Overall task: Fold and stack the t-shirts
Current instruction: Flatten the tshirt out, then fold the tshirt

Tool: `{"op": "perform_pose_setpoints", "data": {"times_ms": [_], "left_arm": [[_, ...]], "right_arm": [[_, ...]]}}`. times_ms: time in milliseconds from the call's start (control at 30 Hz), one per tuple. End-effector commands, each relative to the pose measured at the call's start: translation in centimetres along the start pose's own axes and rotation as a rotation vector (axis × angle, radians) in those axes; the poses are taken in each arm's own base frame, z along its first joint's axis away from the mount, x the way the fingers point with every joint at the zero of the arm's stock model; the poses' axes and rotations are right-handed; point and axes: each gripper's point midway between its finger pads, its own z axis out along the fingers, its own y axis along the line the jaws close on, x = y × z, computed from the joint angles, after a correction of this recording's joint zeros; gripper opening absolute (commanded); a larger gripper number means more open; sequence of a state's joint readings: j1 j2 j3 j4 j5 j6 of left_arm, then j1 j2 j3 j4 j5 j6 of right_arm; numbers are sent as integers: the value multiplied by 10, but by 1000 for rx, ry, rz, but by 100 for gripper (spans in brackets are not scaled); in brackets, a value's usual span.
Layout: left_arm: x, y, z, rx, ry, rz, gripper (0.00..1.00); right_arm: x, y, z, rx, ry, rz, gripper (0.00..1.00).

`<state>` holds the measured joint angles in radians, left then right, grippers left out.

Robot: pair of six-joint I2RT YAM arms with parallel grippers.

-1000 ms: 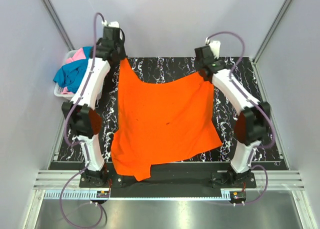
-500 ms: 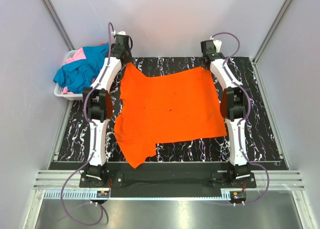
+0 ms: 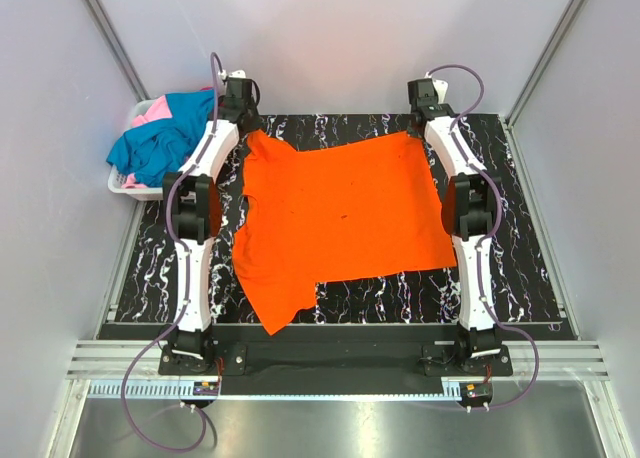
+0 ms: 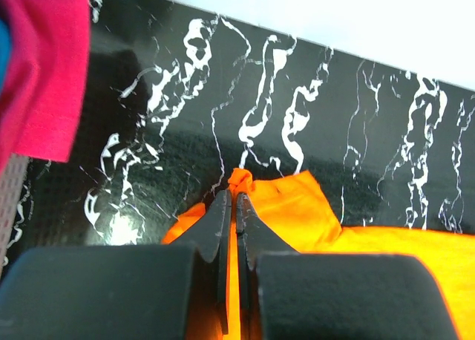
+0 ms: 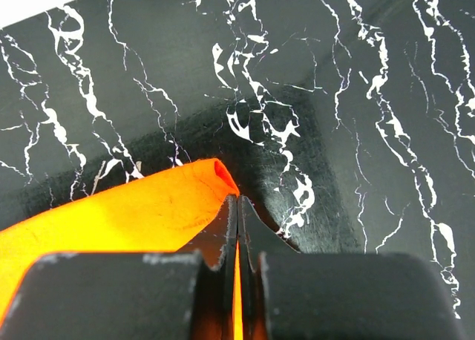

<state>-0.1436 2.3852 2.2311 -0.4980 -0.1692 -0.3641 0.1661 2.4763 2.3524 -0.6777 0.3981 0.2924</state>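
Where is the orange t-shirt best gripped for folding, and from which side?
Probably at its two far corners, coming down from above at the far edge. The orange t-shirt lies spread flat on the marbled table, so only edges and corners offer cloth to pinch. The left pincer and right pincer are each shut on one such corner.

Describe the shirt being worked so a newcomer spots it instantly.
Find the black, white-veined table top. Spread across its middle lies the vivid orange t-shirt, far corners pinched by the left gripper and right gripper. It is the only shirt laid out; the teal-blue and pink shirts sit bunched in the white slatted basket at the left.
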Motion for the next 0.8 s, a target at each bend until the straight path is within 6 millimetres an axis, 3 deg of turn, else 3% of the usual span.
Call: {"op": "perform_pose_setpoints", "data": {"times_ms": [0, 233, 367, 767], "left_arm": [[-58, -18, -44, 69, -144, -31, 0], [-66, -10, -65, 37, -165, -29, 0], [-72, -11, -80, 51, -176, -28, 0], [-52, -7, -122, 34, -147, 2, 0]], "right_arm": [[2, 0, 8, -12, 9, 9, 0], [5, -6, 7, 10, 22, 7, 0], [-5, -20, -3, 50, 2, 31, 0], [-5, -53, -34, 131, 5, 102, 0]]}}
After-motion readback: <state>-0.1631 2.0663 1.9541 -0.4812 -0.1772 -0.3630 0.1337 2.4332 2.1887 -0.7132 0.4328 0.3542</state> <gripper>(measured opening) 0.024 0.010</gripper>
